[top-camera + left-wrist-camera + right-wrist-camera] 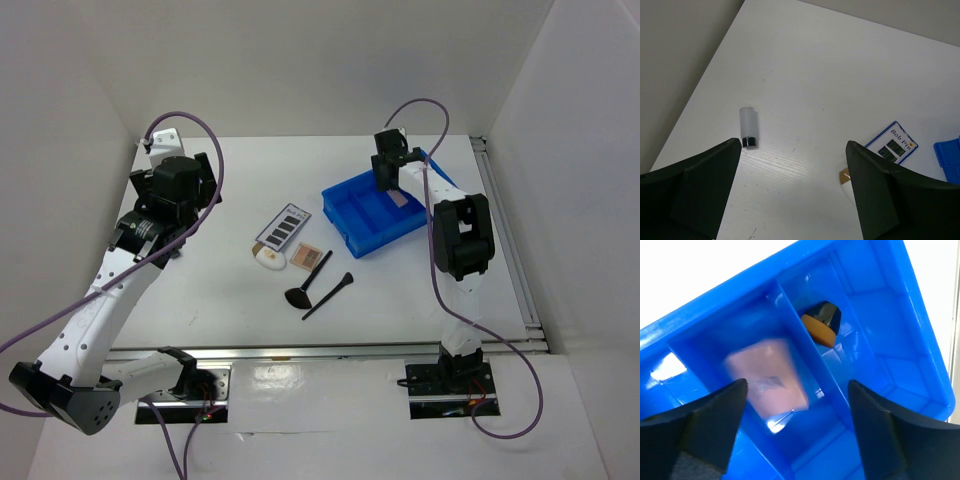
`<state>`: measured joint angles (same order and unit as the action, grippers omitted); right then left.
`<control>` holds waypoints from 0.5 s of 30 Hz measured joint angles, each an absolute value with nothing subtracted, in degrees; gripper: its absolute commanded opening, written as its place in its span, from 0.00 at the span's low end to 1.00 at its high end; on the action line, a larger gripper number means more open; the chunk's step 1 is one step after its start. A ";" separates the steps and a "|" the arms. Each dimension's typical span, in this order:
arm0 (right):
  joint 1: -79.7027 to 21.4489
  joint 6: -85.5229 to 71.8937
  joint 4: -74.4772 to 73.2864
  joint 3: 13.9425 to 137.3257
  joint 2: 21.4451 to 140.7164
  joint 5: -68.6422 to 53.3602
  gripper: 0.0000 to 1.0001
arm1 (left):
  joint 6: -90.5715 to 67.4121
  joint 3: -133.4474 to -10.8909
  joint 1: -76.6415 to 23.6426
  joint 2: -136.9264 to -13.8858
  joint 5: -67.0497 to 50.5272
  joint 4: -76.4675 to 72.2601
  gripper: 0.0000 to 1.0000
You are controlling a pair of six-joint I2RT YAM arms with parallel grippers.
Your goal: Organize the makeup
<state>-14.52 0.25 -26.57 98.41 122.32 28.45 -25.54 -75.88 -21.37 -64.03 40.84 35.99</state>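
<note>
A dark rectangular eyeshadow palette (283, 228) lies at a slant near the middle of the white counter (220, 300). A white egg-shaped sponge with a tan base (268, 258) sits just off its near end. A pink and tan square compact (308, 256) is just beside the sponge on the right. Two thin black brushes lie just near and right of the compact, roughly parallel. The fan-headed brush (308, 282) runs along the compact's edge, and the second thin brush (328, 296) lies just right of the first.

All five pieces lie between the two arms and well apart from both end effectors.

The right end effector (797, 385) hovers over the blue compartmented plastic tray (338, 222) to the right of the set. Its fingers are spread apart and grip nothing. Directly below it, in the right wrist view, a flat pale pink rectangular piece (767, 377) sits in one compartment. It is too blurred to read further. Across the divider in the next compartment is a small orange and black round object (822, 322).

The left end effector (793, 144) is over the far left of the counter, its fingers also wide apart and empty. In the left wrist view, a small frosted tube with a black cap (748, 127) lies on the counter near one finger. The palette shows well beyond the other finger.
</note>
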 measured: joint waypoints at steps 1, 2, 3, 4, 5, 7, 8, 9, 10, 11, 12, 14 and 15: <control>-14.52 0.27 -26.63 98.45 122.32 28.42 0.96 | -25.52 -75.88 -21.37 -64.03 40.82 35.99 1.00; -14.50 0.25 -26.61 98.48 122.32 28.36 0.97 | -25.54 -75.88 -21.37 -64.03 40.80 35.99 1.00; -14.48 0.16 -26.70 98.59 122.32 28.25 0.97 | -25.52 -75.88 -21.37 -64.03 40.80 35.99 1.00; -14.48 0.10 -26.63 98.74 122.32 28.18 0.95 | -25.52 -75.88 -21.37 -64.03 40.80 35.99 1.00; -14.48 -0.14 -26.81 98.98 122.32 28.10 0.92 | -25.52 -75.88 -21.37 -64.03 40.80 35.99 1.00; -14.87 -0.60 -27.22 99.44 122.08 27.79 0.82 | -25.54 -75.88 -21.37 -64.03 40.80 35.99 1.00; -15.09 -1.02 -27.33 99.48 121.64 27.59 0.77 | -25.56 -75.88 -21.37 -64.03 40.75 35.99 1.00; -15.53 -1.74 -27.75 99.46 121.05 27.29 0.71 | -25.56 -75.88 -21.37 -64.03 40.66 35.99 1.00; -16.14 -2.20 -28.14 99.44 120.09 26.61 0.71 | -25.56 -75.88 -21.37 -64.03 40.62 35.99 1.00; -17.19 -2.92 -28.49 99.31 118.83 25.34 0.71 | -25.56 -75.88 -21.37 -64.03 40.58 36.01 1.00; -18.50 -3.42 -28.34 98.67 117.03 24.16 0.78 | -25.63 -75.88 -21.37 -64.03 40.58 35.99 1.00; -22.20 -3.68 -28.10 96.14 112.20 20.01 0.93 | -25.65 -75.88 -21.37 -64.03 40.56 36.05 1.00; -24.38 -2.98 -27.92 95.00 109.95 17.63 0.99 | -25.67 -75.88 -21.37 -64.03 40.53 36.10 1.00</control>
